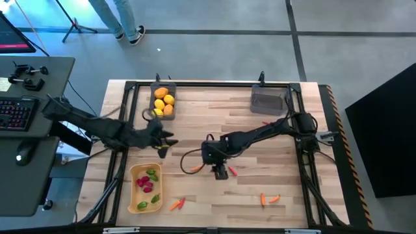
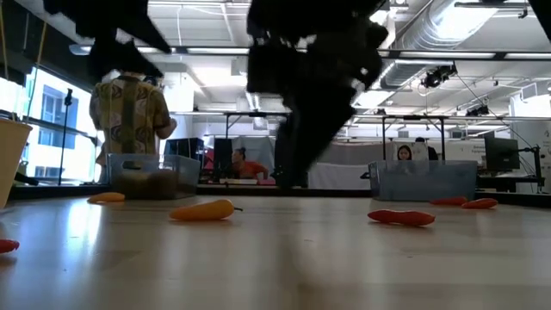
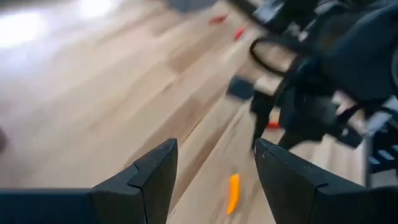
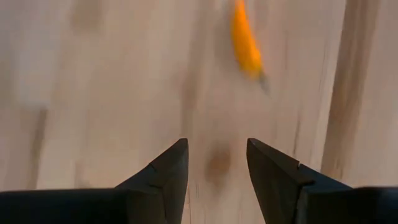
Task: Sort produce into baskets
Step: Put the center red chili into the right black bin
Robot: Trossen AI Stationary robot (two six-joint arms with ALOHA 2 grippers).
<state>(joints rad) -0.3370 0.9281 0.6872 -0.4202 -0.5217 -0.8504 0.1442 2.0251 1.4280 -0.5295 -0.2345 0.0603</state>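
A dark grey bin [image 1: 153, 97] at the far left holds yellow and orange fruits [image 1: 164, 101]. A second dark grey bin [image 1: 268, 100] stands at the far right. A tan tray [image 1: 133, 188] at the near left holds green and magenta pieces [image 1: 147, 184]. My right gripper [image 1: 221, 173] is open and empty above mid-table, with an orange chilli [image 4: 245, 40] ahead of it and a red chilli [image 1: 233, 171] beside it. My left gripper [image 1: 168, 140] is open and empty above the table between the fruit bin and the tray; its wrist view [image 3: 216, 149] shows the orange chilli [image 3: 233, 193] on the table.
More chillies lie loose on the wood: two at the near right [image 1: 270, 199], two near the tray [image 1: 177, 204], one by the far right bin [image 1: 266, 122]. A black frame [image 1: 208, 84] rims the table. A person [image 2: 129, 112] stands beyond the far edge.
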